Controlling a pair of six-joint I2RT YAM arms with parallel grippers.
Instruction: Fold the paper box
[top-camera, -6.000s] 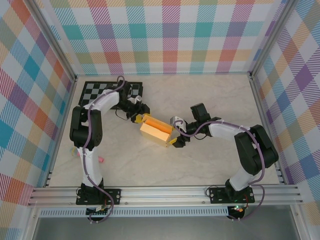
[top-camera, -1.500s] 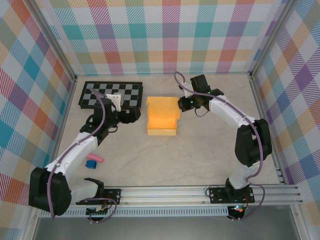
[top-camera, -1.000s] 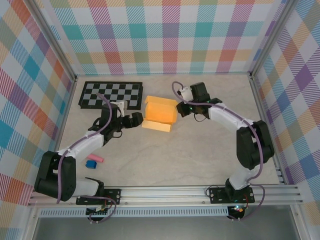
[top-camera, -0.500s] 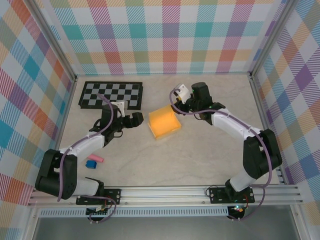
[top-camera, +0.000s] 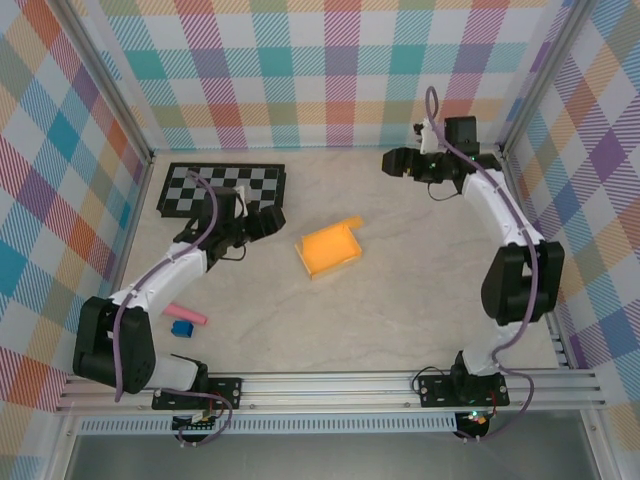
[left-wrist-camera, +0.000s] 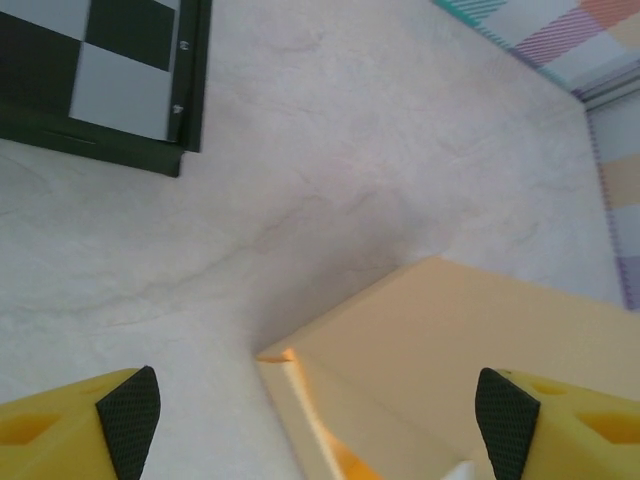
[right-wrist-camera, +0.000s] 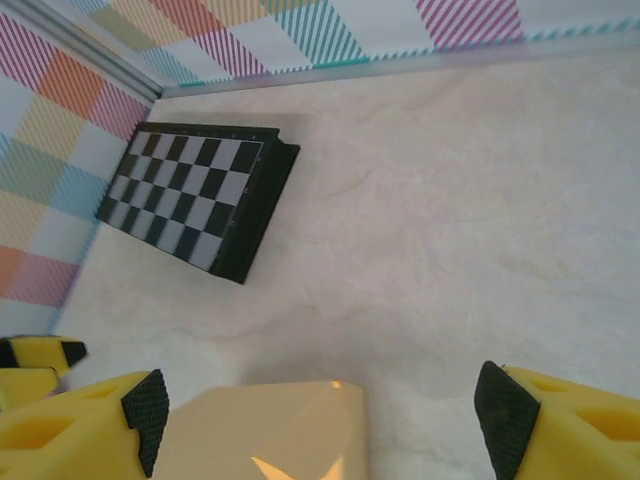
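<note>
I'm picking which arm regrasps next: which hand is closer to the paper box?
Left. The left hand sits just left of the paper box; the right hand is farther off, beyond its far-right corner.

I am receiving bright, even, diffuse light from overhead in all three views. In the left wrist view the paper box (left-wrist-camera: 480, 340) is washing out to pale cream and casting a soft-edged shadow on the table (left-wrist-camera: 400, 120) toward the upper left. In the right wrist view the checkerboard (right-wrist-camera: 195, 210) is rendering sharp. The left wrist view is looking slightly softer overall.
</note>
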